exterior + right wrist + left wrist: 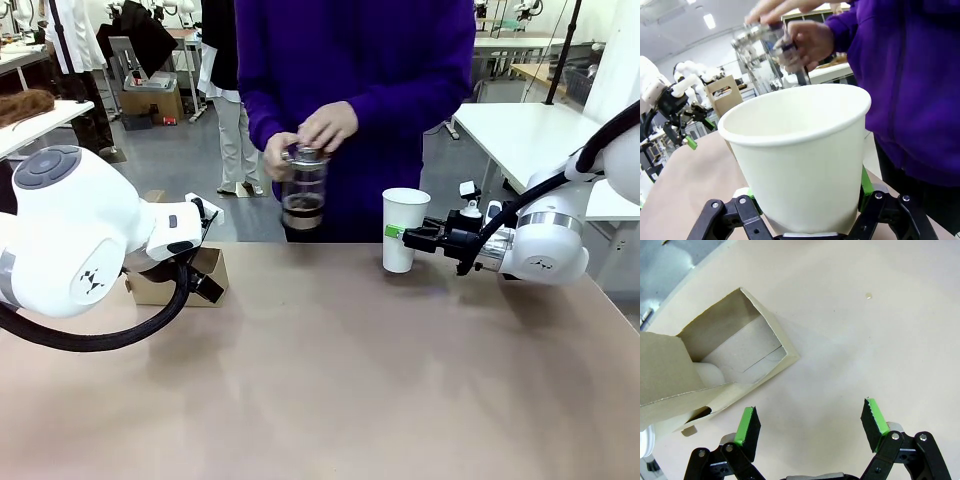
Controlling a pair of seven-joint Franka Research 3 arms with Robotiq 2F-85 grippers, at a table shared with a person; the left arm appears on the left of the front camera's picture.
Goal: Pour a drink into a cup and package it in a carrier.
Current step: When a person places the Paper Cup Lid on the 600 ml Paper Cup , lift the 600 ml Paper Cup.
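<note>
A person in a purple top holds the clear jug (303, 190) in both hands above the table's far edge; the dark drink (302, 208) fills its lower part. The white paper cup (405, 215) stands open-topped, without a lid, to the jug's right. My right gripper (400, 233) is shut on the cup's lower half; in the right wrist view the cup (800, 160) sits between the green pads (865, 185). The brown cardboard carrier (740, 340) lies at the table's left. Beside it my left gripper (810, 422) hangs open over bare table.
Something white (707, 375) sits inside the carrier's open end. The carrier (215, 265) is partly hidden behind my left arm (80, 235) in the front view. A white table (520, 130) stands behind at the right. The tabletop (330, 380) stretches bare toward me.
</note>
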